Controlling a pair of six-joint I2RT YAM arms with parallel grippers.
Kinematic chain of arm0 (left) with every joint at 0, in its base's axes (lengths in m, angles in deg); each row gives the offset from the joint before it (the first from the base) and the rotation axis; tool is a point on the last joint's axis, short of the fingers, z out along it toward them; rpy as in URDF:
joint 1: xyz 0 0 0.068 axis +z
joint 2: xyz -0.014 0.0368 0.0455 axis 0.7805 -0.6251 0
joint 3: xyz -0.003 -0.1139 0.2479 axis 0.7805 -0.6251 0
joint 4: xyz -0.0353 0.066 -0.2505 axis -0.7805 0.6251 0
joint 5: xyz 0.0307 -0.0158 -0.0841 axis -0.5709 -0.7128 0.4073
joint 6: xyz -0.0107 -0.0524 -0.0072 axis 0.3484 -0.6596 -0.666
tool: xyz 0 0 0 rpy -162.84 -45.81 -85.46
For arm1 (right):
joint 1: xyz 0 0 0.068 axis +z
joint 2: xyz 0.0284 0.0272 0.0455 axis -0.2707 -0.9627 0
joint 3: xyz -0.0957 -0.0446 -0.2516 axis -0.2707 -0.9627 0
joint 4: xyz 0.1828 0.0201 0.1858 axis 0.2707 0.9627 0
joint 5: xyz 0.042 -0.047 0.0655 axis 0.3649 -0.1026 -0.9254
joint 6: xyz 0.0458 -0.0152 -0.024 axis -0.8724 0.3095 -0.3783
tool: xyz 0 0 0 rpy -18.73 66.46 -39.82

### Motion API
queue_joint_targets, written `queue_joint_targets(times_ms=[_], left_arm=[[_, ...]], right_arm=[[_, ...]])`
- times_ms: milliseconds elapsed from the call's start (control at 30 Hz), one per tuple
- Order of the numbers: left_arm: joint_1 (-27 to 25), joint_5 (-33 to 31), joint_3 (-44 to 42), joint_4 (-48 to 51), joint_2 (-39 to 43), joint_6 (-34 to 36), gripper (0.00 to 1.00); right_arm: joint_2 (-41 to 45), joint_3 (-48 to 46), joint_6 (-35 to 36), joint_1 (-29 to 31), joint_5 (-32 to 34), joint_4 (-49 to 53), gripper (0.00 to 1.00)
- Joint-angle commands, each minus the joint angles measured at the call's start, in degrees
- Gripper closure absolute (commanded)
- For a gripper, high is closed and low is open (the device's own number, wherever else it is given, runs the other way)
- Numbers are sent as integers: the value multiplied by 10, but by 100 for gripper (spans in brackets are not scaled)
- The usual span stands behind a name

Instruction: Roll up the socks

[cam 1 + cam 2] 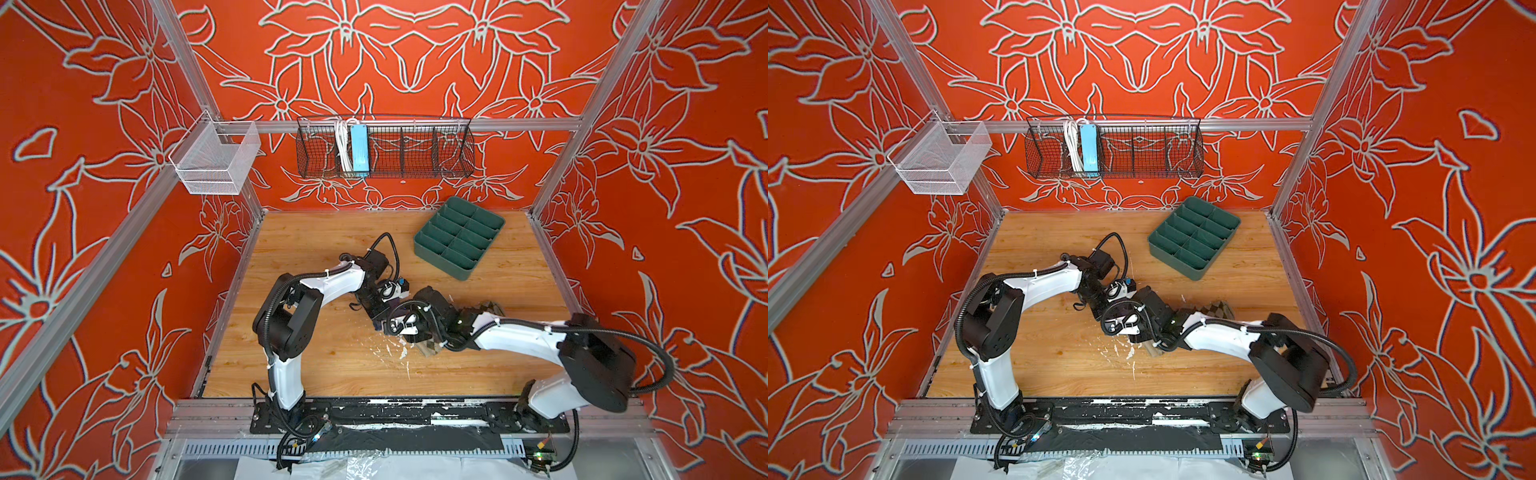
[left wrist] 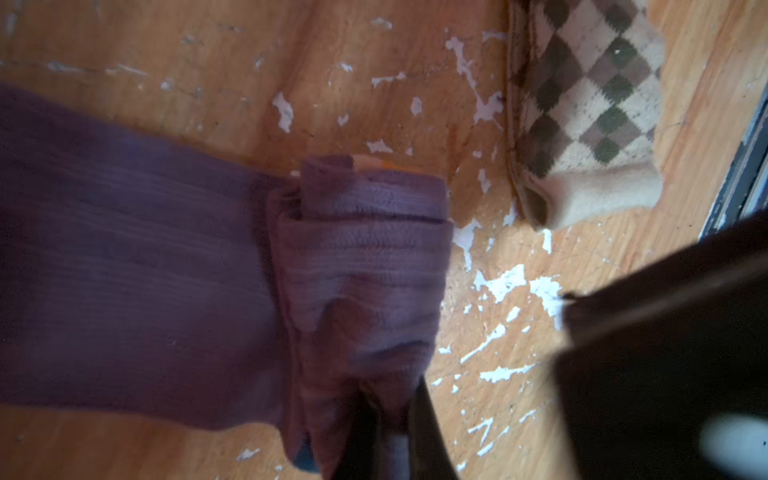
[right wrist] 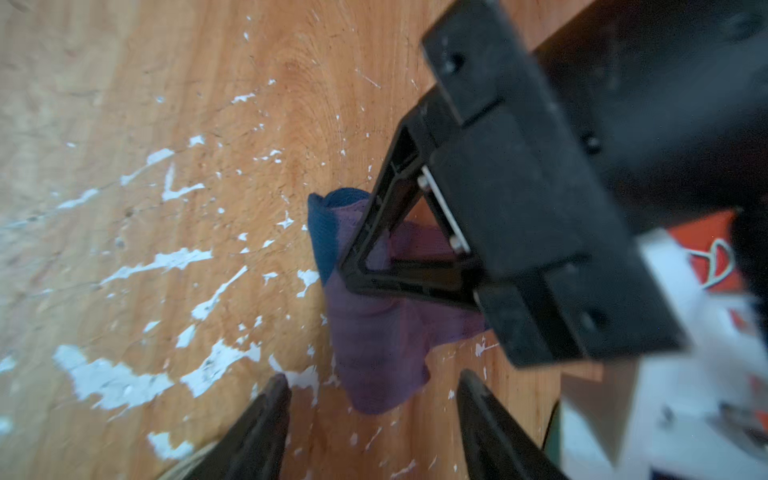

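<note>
— Right fingers (image 3: 257, 432)?
— Spread apart and empty. The rolled end of the purple sock (image 3: 374, 353) lies on the tabletop (image 3: 124, 124), just off their tips.
— Left fingers (image 3: 374, 249)?
— Pinched on that roll near its blue toe. Argyle sock (image 2: 590, 104) lies near, apart; green tray (image 1: 459, 237) is farther back.
</note>
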Motion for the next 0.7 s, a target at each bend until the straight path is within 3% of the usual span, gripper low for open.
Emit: queue_joint_targets(times_ms=[0,67,233,300,367,467,667], left_arm=[[2,2,-1,38,-22,1,100],[2,3,0,39,-22,2,99],[2,9,-2,37,-9,0,94],[2,7,-7,29,3,-7,86],[2,-11,-14,21,20,-21,71],[1,-62,-44,-13,70,-52,46],[1,-264,-147,-114,233,-116,32]], right_arm=[[-43,24,32,3,12,-27,35],[-73,36,30,3,16,-20,39],[-122,67,20,3,26,27,65],[-127,75,11,3,21,52,76],[-127,91,-4,4,18,95,80],[-127,127,-41,4,13,191,87],[-114,167,-123,3,-54,334,88]])
